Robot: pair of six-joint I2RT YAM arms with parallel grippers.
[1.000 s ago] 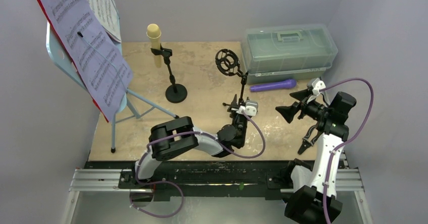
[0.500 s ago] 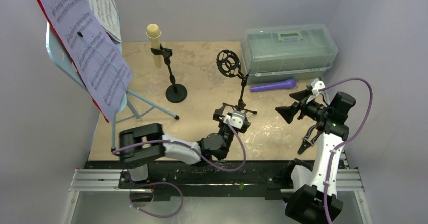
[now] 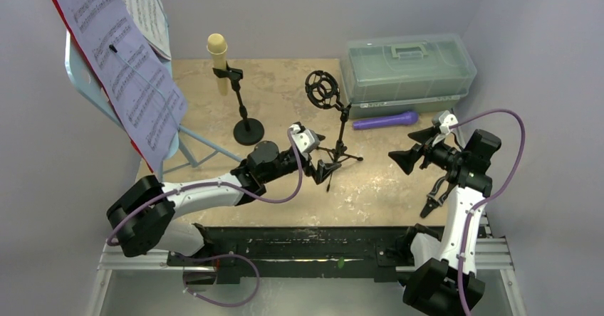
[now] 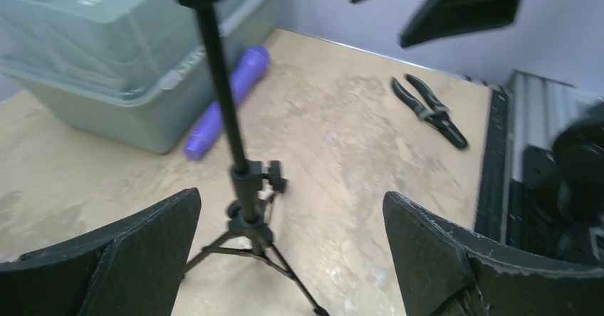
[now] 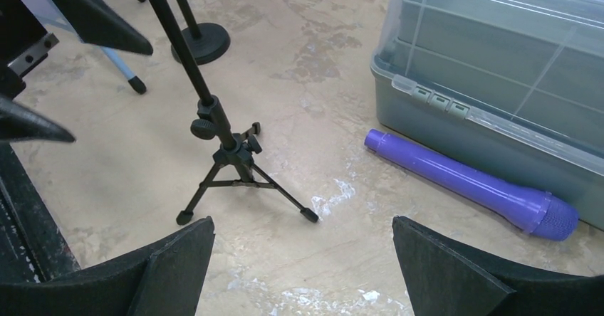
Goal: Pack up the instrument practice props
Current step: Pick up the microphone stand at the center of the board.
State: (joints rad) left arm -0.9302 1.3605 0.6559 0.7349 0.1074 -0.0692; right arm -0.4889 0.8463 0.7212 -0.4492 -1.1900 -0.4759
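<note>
Left gripper: jaws spread wide, nothing in them; the two fingers are still short of the lower pole of the tripod mic holder, clear of it.
Right gripper: also wide open and empty, hanging above the table on the right side, facing the tripod.
Tripod mic holder: upright mid-table on three splayed legs, its ring mount empty at the top.
Purple microphone: lying flat just in front of the plastic box, right alongside its front wall.
Cream microphone: upright in the round-based mic holder, toward the back.
Music rest: light blue, standing far left on its tripod legs, with sheet music spread across it.
Pliers: flat near the right front edge, apart from everything else.
</note>
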